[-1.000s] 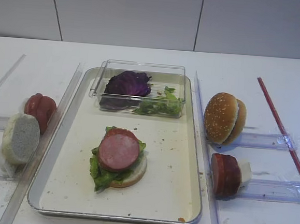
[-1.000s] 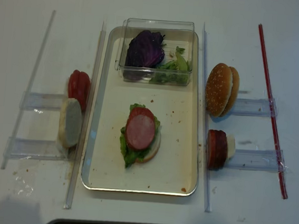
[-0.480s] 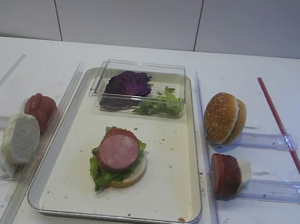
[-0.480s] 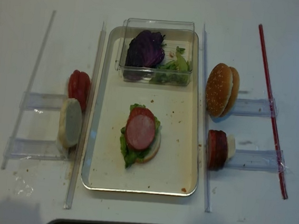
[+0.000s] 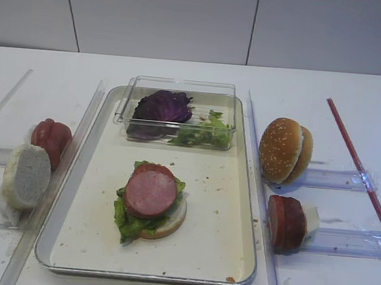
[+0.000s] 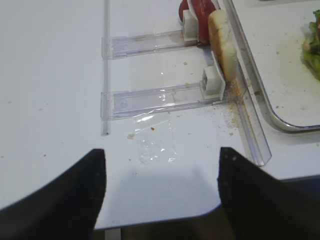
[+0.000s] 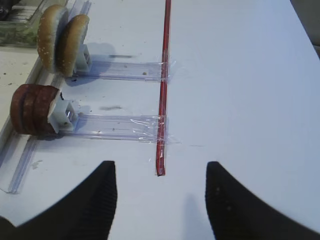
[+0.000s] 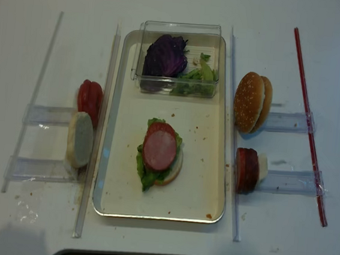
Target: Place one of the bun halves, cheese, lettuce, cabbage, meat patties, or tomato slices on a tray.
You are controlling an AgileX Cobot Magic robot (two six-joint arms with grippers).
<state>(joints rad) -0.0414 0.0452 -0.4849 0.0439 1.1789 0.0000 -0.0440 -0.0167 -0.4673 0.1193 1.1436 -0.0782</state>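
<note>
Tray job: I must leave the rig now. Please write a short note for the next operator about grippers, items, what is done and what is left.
Left gripper: open, empty, over the bare table near the front edge.
Right gripper: open, empty, short of the red strip.
On the tray: a stack of bun half, lettuce, tomato, and a meat patty on top.
Clear box at the tray's far end: cabbage and more lettuce.
Left holders: tomato slices, pale bun half.
Right holders: sesame buns, meat patties.
Left to do: pick another item and place it on the tray.

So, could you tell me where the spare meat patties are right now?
In the exterior high view the meat patties stand on edge in a clear rack right of the tray, just in front of the sesame bun halves.
</note>
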